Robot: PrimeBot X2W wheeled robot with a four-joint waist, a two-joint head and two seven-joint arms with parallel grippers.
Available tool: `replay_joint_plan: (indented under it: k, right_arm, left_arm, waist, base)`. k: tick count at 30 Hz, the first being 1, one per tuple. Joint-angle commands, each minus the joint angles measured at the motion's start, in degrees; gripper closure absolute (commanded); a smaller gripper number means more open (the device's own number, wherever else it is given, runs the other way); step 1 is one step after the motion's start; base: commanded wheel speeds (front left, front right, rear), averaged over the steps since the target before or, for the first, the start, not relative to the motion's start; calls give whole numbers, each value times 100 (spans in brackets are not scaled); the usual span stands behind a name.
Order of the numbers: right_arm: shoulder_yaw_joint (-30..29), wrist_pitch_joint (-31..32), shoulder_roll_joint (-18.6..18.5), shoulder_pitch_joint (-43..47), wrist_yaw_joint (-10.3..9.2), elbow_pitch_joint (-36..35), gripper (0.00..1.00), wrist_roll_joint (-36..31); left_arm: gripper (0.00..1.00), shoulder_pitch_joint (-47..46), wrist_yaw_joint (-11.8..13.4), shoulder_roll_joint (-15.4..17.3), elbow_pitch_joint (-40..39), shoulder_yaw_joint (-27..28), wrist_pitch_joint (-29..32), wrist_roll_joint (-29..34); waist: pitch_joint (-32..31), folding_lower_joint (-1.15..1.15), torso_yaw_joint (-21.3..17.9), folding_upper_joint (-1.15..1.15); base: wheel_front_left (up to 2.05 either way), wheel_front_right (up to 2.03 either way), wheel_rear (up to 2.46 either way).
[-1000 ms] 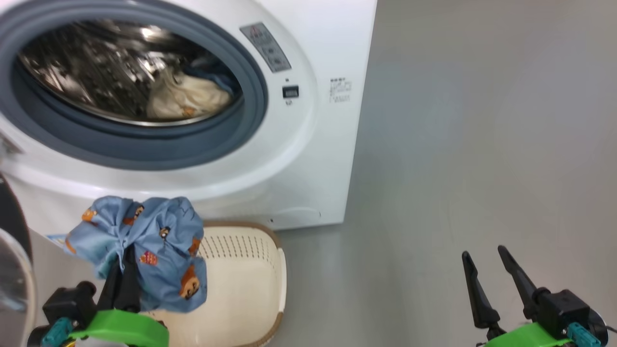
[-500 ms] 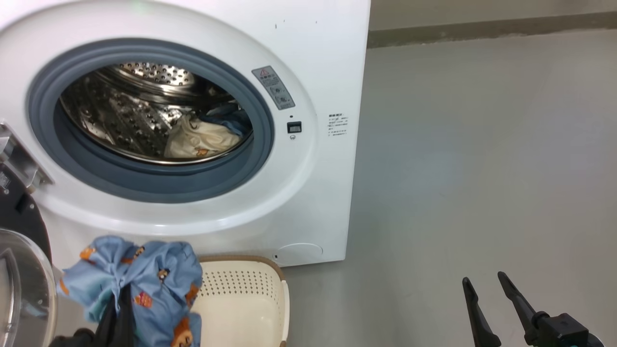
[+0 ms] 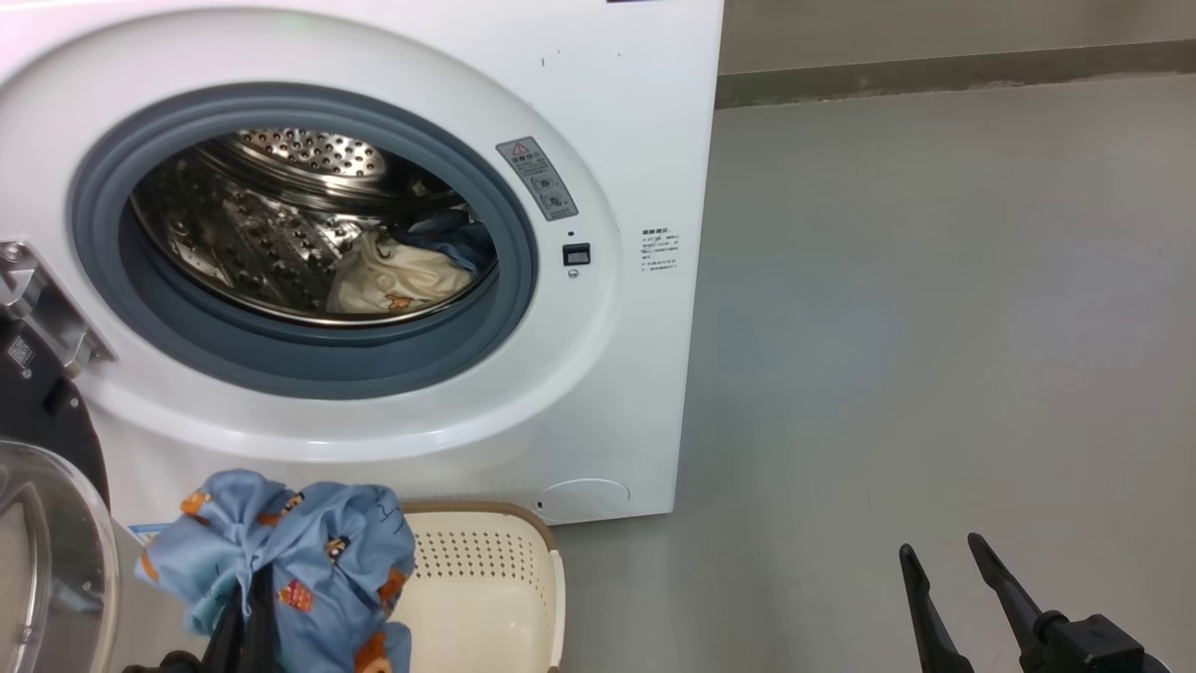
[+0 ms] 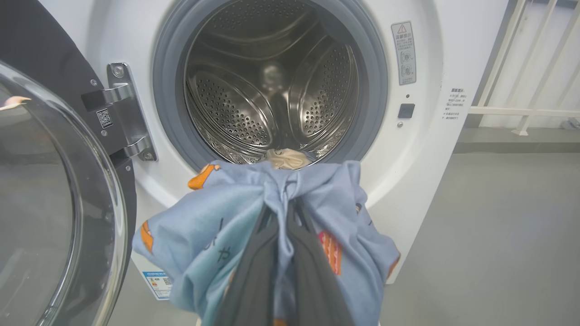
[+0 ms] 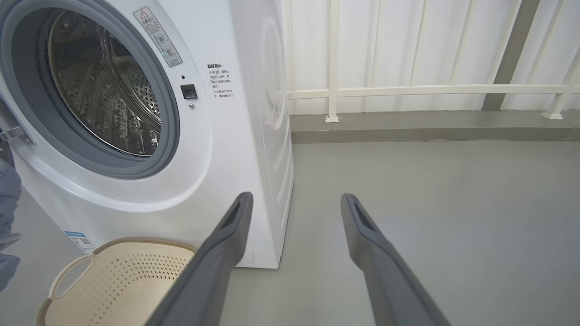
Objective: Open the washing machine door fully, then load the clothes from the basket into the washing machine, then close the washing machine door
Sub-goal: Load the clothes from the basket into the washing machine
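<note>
The white washing machine (image 3: 645, 112) stands with its door (image 3: 42, 551) swung open at the lower left; the glass bowl also shows in the left wrist view (image 4: 50, 194). A cream garment (image 3: 392, 280) lies in the steel drum (image 3: 252, 224). My left gripper (image 3: 248, 598) is shut on the light blue bear-print garment (image 3: 299, 551), held bunched above the cream basket (image 3: 486, 589), below and in front of the drum opening (image 4: 272, 77). In the left wrist view the garment (image 4: 213, 226) drapes over the fingers (image 4: 253, 276). My right gripper (image 3: 944, 551) stands open at the lower right over bare floor (image 5: 292, 199).
Grey floor (image 3: 934, 327) stretches to the right of the machine. A white railing and panelled wall (image 5: 408, 90) stand behind a low kerb. The basket (image 5: 113, 280) sits against the machine's front. The door hinge (image 4: 122, 113) juts out at the drum's left.
The head camera has tilted up, so the whole picture shifted down. The left gripper keeps hold of the blue garment above the basket. The right gripper has stayed open.
</note>
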Motion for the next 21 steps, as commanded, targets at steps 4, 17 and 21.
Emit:
replay_joint_plan:
  k: [4,17,21]
  right_arm:
    - [128,-27,-37,-80,9,-162,0,-21]
    - [110,-27,-19,-92,9,-193,0,-20]
    - [113,-27,-14,-98,9,-184,0,-9]
  left_arm:
    - [100,-93,58,35,-228,192,-60,49]
    - [100,-68,111,16,-283,126,-60,-5]
    - [100,-162,125,13,-261,85,-60,-32]
  waist:
    - [14,0,-9,0]
    - [84,0,9,0]
    - [189,0,29,0]
  base:
    - [0,0,0]
    - [0,0,0]
    - [0,0,0]
